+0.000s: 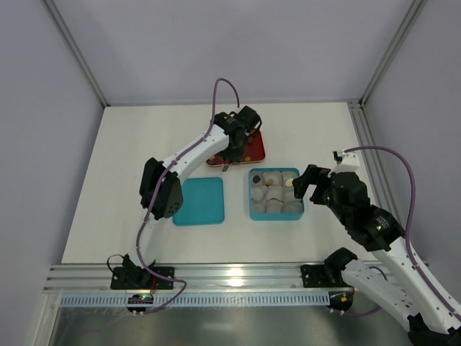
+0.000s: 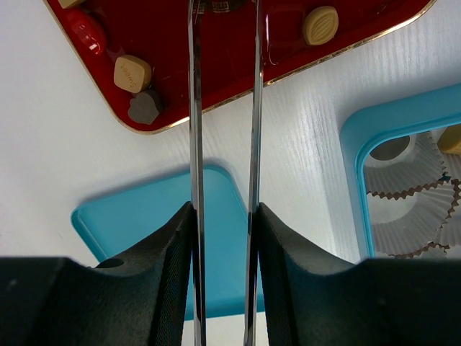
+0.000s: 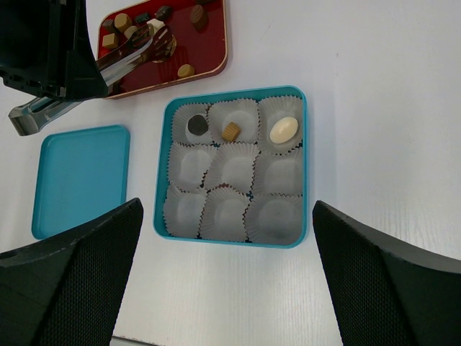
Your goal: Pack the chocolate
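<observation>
Left wrist: your left end effector (image 2: 223,216) pinches tongs (image 2: 193,144); squeeze gently round the chocolate (image 2: 320,25) ahead.
Right end effector (image 3: 227,207): spread.

Gap btwn lid (image 1: 202,201) & box (image 1: 276,215) passable; left arm (image 1: 189,160) w/ tongs (image 3: 133,56) overhangs red tray (image 1: 258,148).
</observation>
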